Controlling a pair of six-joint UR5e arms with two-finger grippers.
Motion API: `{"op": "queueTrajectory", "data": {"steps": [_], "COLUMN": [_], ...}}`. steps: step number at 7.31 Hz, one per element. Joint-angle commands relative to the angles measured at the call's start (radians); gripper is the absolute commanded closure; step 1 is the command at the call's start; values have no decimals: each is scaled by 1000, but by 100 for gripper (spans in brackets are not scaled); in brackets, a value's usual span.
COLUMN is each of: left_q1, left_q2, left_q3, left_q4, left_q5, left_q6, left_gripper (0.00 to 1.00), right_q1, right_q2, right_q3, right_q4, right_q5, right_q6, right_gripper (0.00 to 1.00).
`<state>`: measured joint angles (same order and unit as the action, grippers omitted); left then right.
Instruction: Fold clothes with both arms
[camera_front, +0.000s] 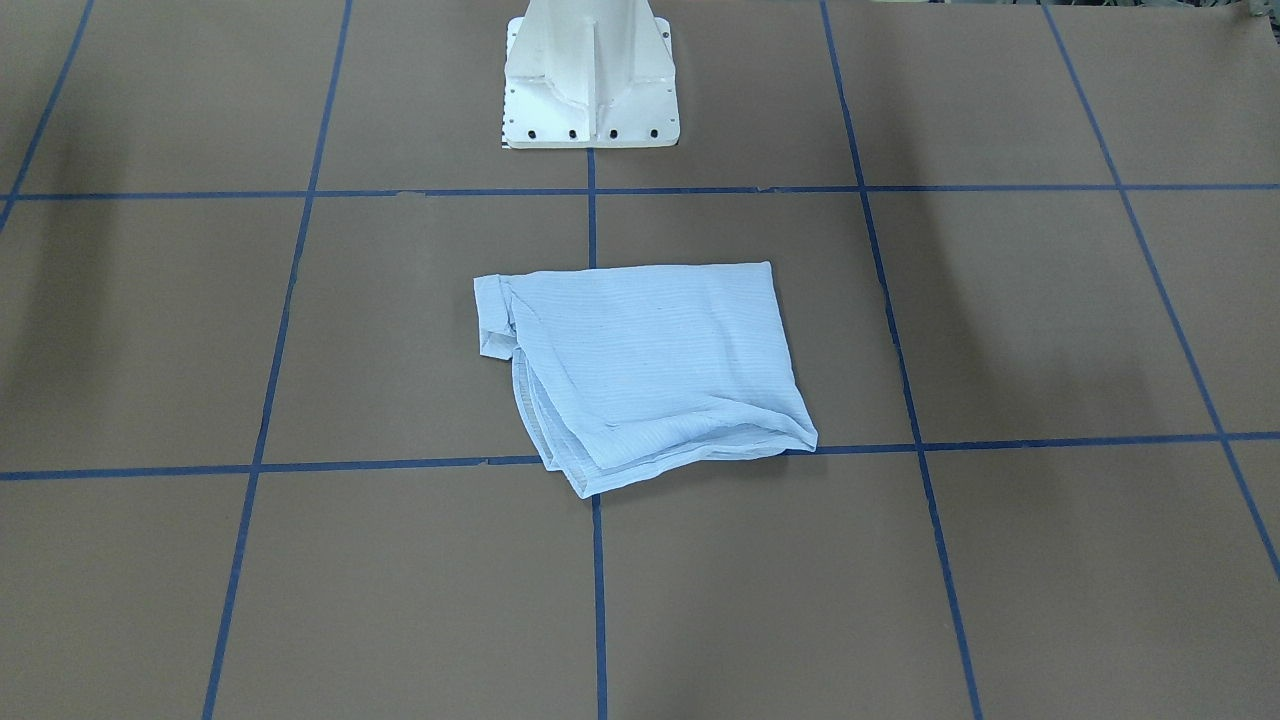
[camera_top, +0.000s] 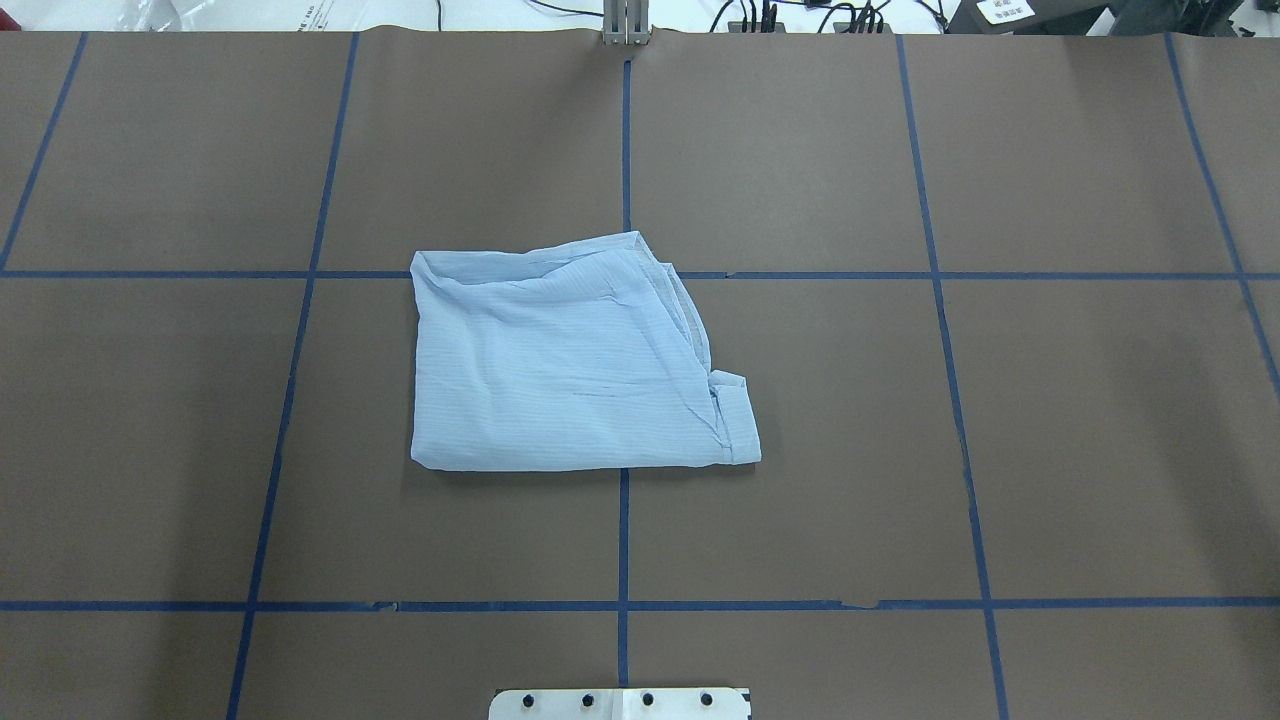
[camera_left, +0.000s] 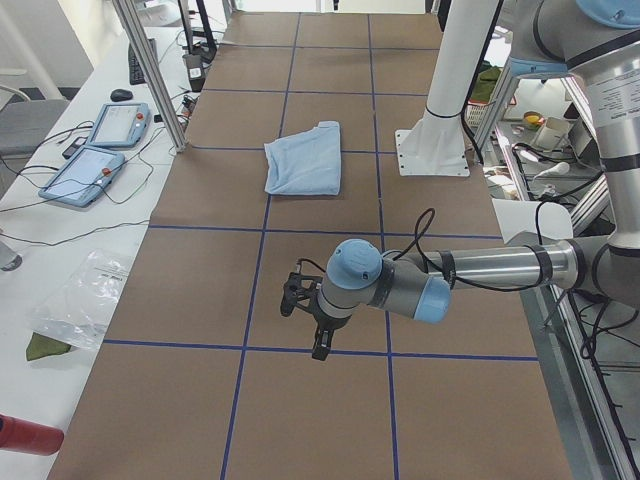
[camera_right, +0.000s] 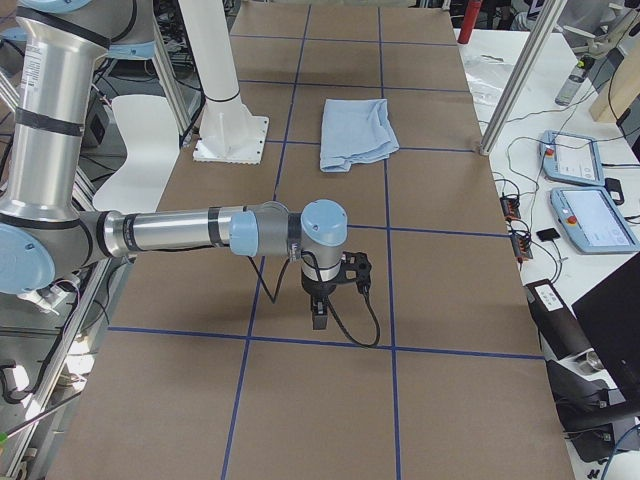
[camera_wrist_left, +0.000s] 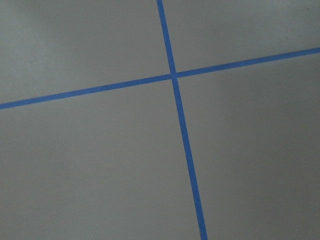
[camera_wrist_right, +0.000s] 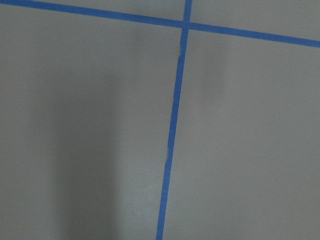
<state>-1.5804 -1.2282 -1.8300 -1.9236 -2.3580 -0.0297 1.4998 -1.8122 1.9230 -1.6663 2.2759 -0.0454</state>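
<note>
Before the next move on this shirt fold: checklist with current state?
1. Shirt folded flat, centred before the pedestal base: ok.
2. Fold edges aligned: not ok; layers splay along one side, a band sticks out at a corner.
3. Left gripper clear of shirt, above bare table: ok.
4. Right gripper clear of shirt: ok.
5. Jaws open: cannot tell, side views only.
6. Shirt in wrist views: not ok, only blue tape lines.
</note>
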Motion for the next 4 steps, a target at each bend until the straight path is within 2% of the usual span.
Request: {"op": "queueTrajectory", "data": {"steps": [1,4], "left_q1": [0,2], "left_q2": [5,-1], "left_q3": [-5,0], "left_q4": [34,26], "left_q5": [6,34], "left_q6": [2,2], "left_gripper": [0,0], "right_q1": [0,0], "right_q2": [-1,-3], "right_q3": [-2,-2], "right_q4": [3,5], "right_q5": [2,2], "right_q6": [1,2], "right_gripper": [0,0]}}
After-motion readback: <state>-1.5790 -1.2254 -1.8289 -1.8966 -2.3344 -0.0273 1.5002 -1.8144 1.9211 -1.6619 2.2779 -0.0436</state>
